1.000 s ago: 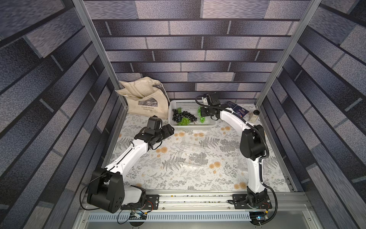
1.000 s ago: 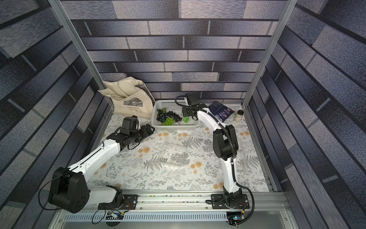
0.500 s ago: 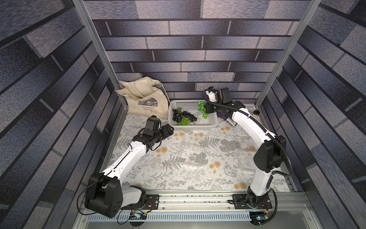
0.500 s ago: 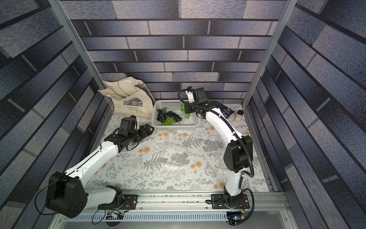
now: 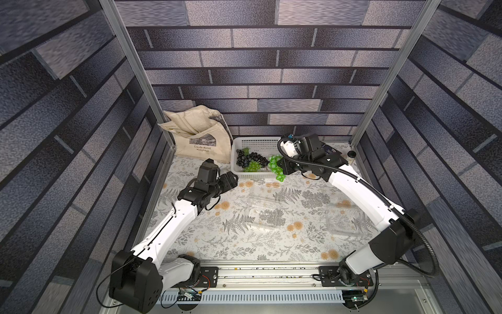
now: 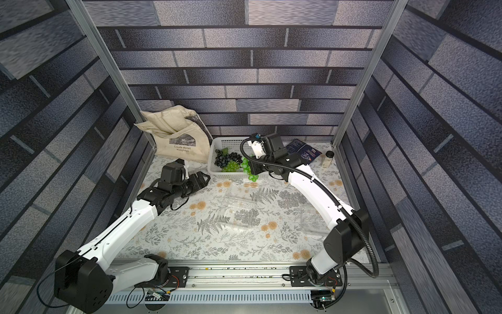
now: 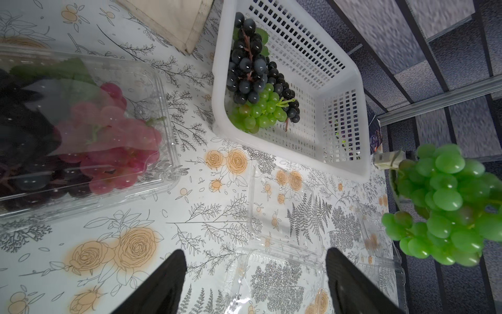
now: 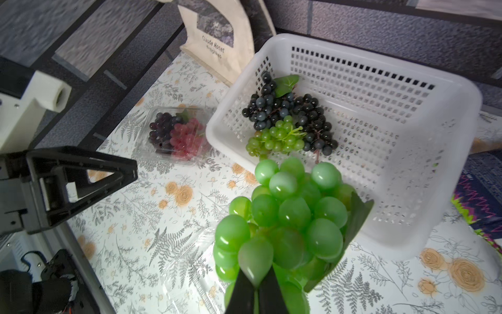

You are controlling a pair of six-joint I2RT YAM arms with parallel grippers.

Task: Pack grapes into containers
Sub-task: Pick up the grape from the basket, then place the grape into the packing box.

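My right gripper [image 8: 256, 288] is shut on a bright green bunch of grapes [image 8: 285, 223], which hangs over the front edge of the white basket [image 5: 255, 142] in both top views [image 5: 276, 167] [image 6: 248, 170]. Dark grapes [image 8: 285, 108] and a smaller green bunch [image 8: 277, 137] lie in the basket. My left gripper [image 7: 255, 261] is open above an open, empty clear container [image 5: 264, 212]. A second empty container [image 5: 345, 220] lies under the right arm. A shut container [image 8: 176, 133] with purple and red grapes sits left of the basket, hidden by the left arm in the top views.
A beige tote bag [image 5: 201, 136] leans in the back left corner beside the basket. A dark printed packet [image 6: 303, 151] and a small jar [image 6: 328, 157] stand at the back right. The table has a floral cloth [image 5: 244, 244].
My right gripper has lifted the green bunch out of the basket and carried it toward the basket's front edge. The left arm has barely moved and stays open.
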